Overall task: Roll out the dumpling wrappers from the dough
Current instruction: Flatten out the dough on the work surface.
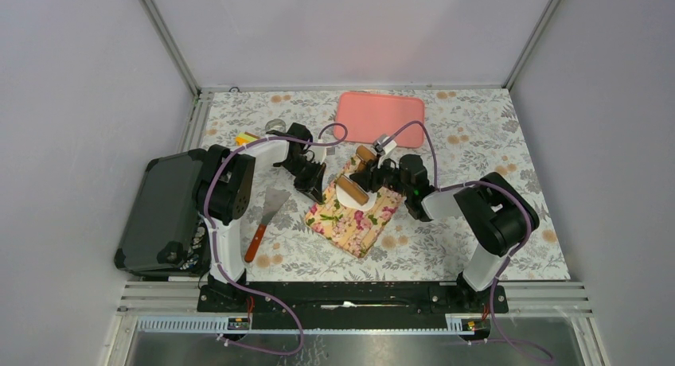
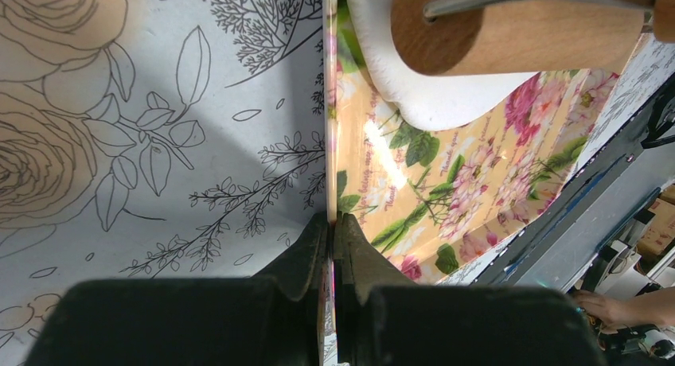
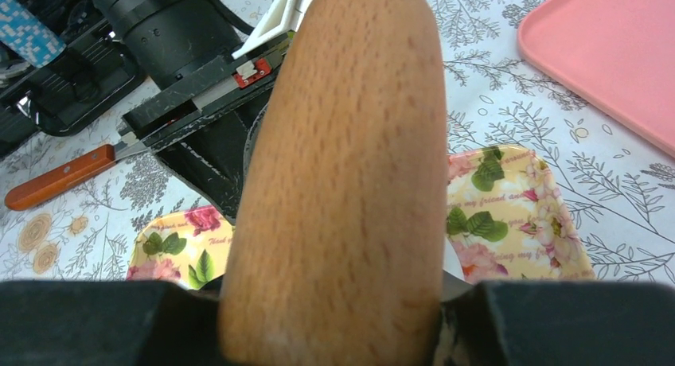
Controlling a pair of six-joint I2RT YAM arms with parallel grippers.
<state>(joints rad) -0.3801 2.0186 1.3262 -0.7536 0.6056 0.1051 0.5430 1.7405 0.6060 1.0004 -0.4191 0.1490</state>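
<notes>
1. Dough (image 2: 442, 103) lies flat on the flowery tray (image 2: 446, 191), under the rolling pin (image 3: 350, 159).
2. Our left tool (image 2: 330, 223) pinches the tray's edge tight.
3. Our right tool (image 3: 334, 310) grips the rolling pin.

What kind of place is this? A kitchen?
Probably a robot lab booth set up as a pretend kitchen: plain white walls, two robot arms, and a wooden rolling pin over dough on a floral tray.

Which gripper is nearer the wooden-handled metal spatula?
Left. The left gripper clamps the floral tray edge beside the spatula; the right gripper, holding the wooden rolling pin, is farther right.
</notes>
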